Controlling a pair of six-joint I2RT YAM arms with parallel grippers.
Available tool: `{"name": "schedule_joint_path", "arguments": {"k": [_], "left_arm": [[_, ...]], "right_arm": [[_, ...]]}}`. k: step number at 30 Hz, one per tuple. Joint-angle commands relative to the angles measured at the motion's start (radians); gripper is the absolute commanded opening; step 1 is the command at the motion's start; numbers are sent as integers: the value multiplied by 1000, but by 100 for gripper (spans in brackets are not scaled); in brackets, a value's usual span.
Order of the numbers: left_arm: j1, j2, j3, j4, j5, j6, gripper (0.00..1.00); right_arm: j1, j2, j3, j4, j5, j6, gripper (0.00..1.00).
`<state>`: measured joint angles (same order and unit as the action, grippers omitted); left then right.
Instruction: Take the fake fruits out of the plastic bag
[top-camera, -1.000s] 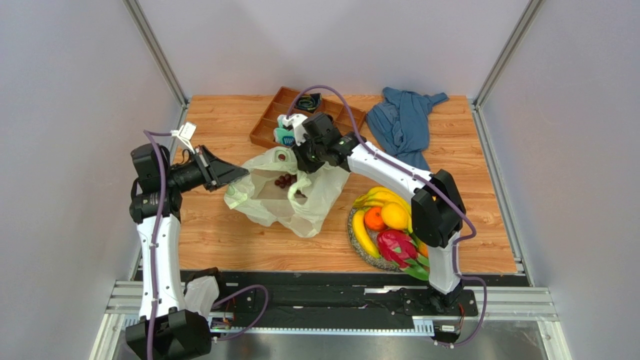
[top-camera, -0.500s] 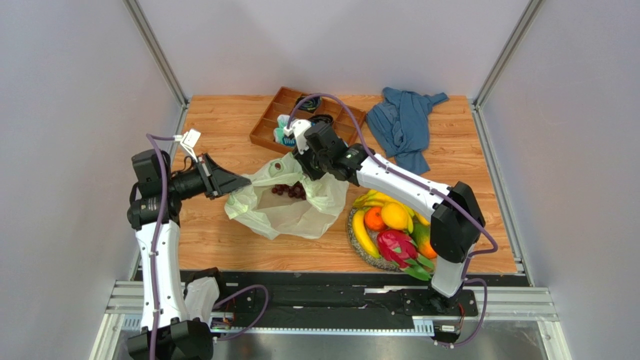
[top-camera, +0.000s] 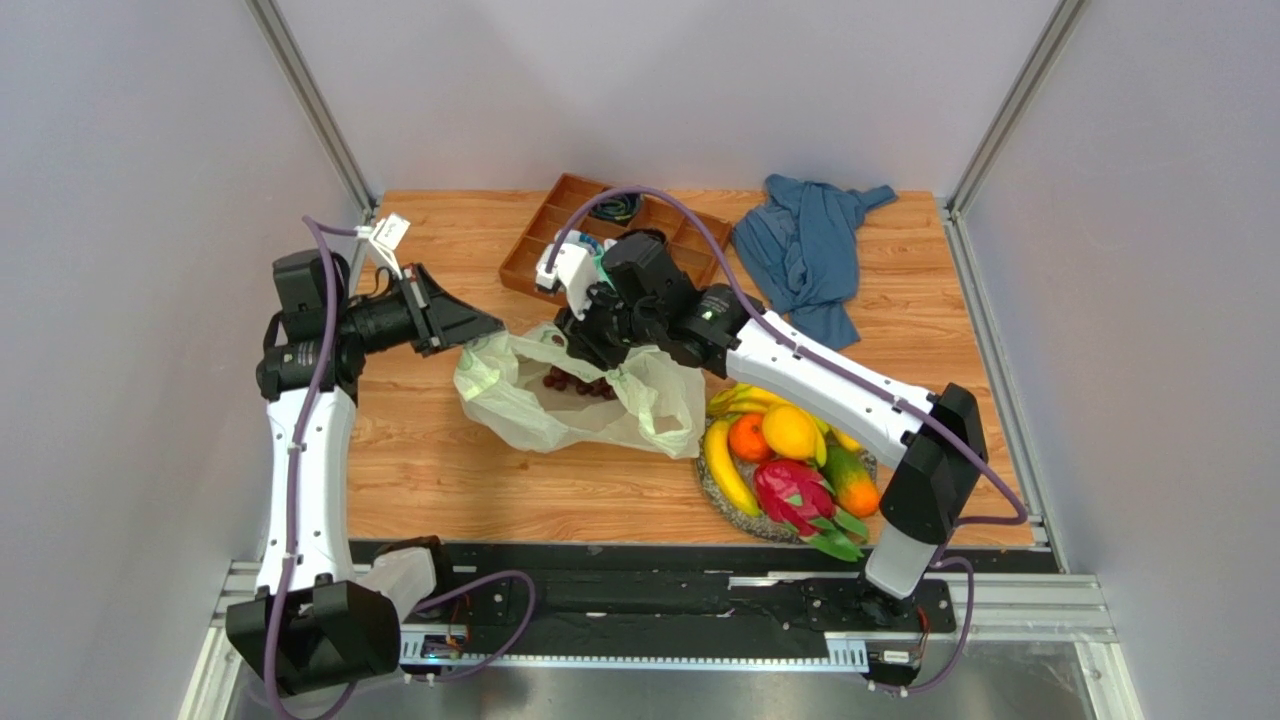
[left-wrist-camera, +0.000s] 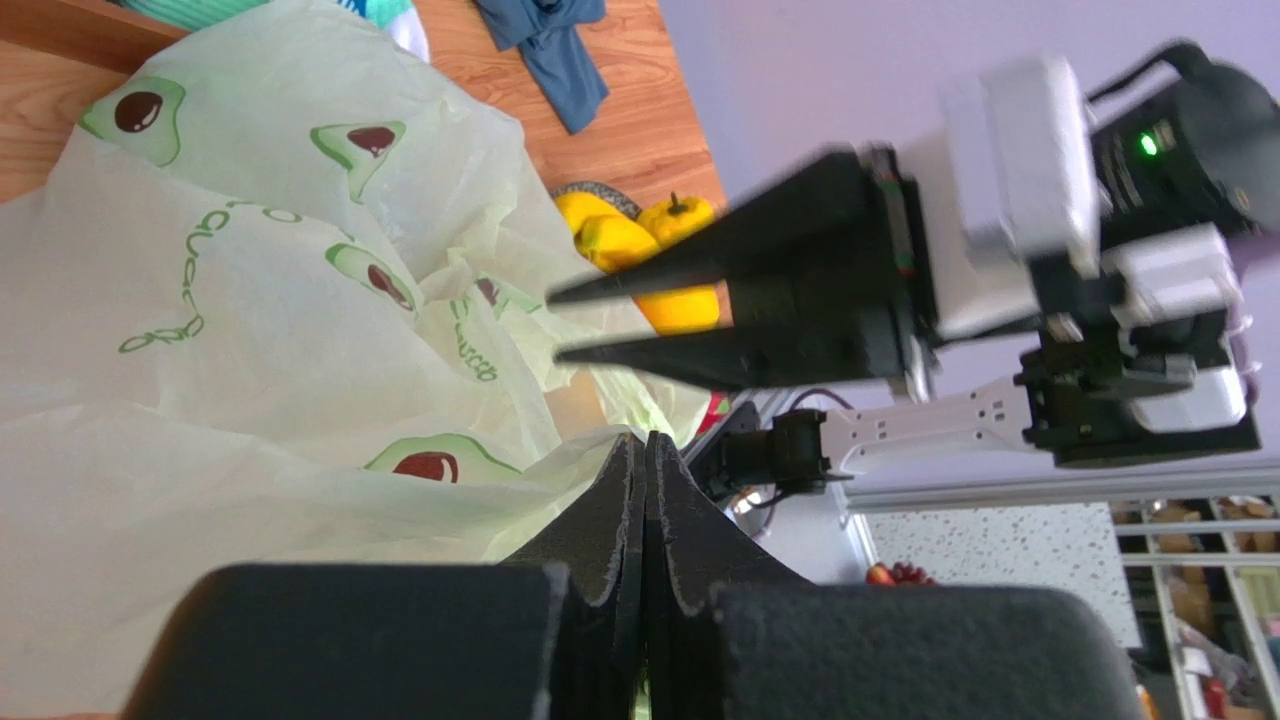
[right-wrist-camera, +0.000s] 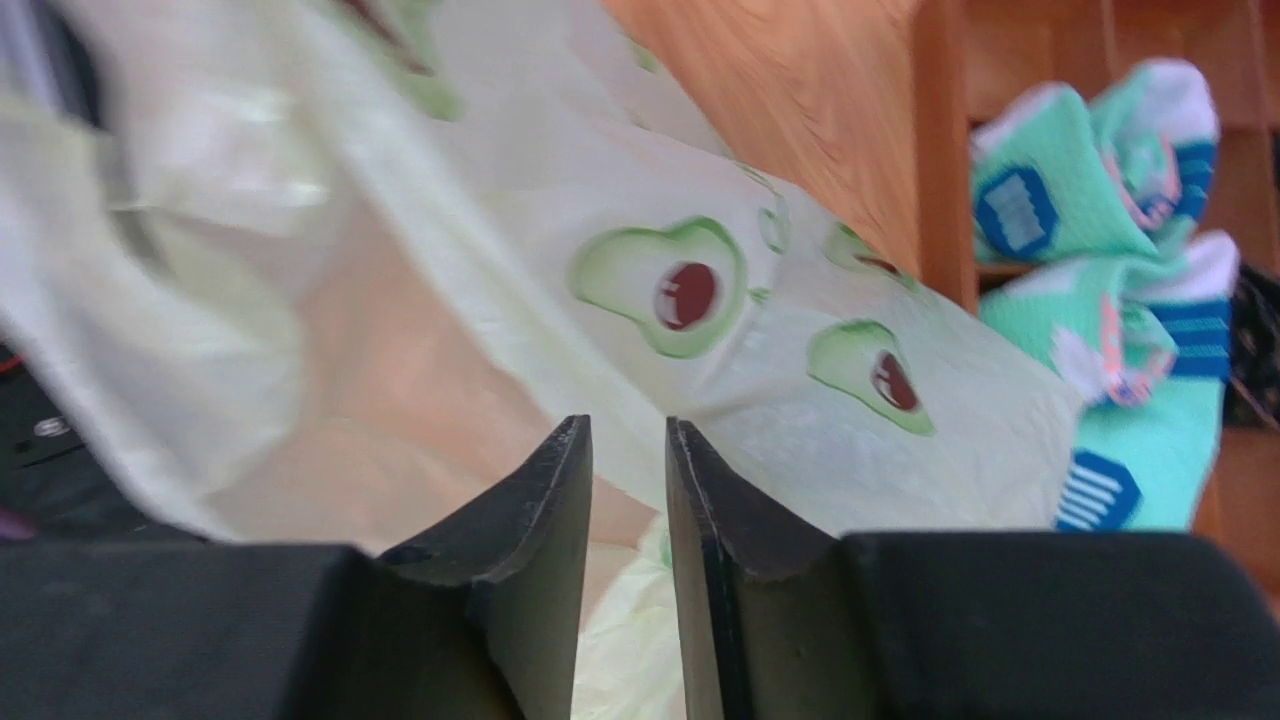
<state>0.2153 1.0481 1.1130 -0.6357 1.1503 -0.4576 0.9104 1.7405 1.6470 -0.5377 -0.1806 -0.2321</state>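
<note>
- Orange-brown wooden table (top-camera: 451, 480) is boxed in by pale grey walls (top-camera: 150, 150).
- One plastic bag (top-camera: 519, 405) is counted, crumpled mid-table: translucent pale green, printed with avocado halves.
- One dark grape bunch (top-camera: 579, 383) is seen in its open mouth.
- One orange (top-camera: 748, 437) and one dragon fruit (top-camera: 792, 492) are heaped on the plate (top-camera: 747, 525) beside the bag.
- Left gripper (left-wrist-camera: 645, 450) is clamped tight on the bag's edge.
- Right gripper (right-wrist-camera: 627, 425) is held at the bag's mouth, fingers parted by a narrow gap.
</note>
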Motion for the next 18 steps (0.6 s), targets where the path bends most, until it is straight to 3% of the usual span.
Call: {"name": "schedule_joint_path", "arguments": {"k": [1, 8, 13, 18], "left_arm": [[-8, 47, 53, 91, 25, -99, 0], [-13, 89, 80, 148, 32, -174, 0], [-13, 89, 82, 200, 64, -231, 0], [-11, 46, 84, 168, 144, -213, 0]], "right_arm": [[50, 0, 59, -53, -198, 7, 22], [76, 88, 89, -88, -172, -12, 10], [99, 125, 57, -56, -122, -55, 8], [88, 244, 96, 36, 235, 91, 0]]}}
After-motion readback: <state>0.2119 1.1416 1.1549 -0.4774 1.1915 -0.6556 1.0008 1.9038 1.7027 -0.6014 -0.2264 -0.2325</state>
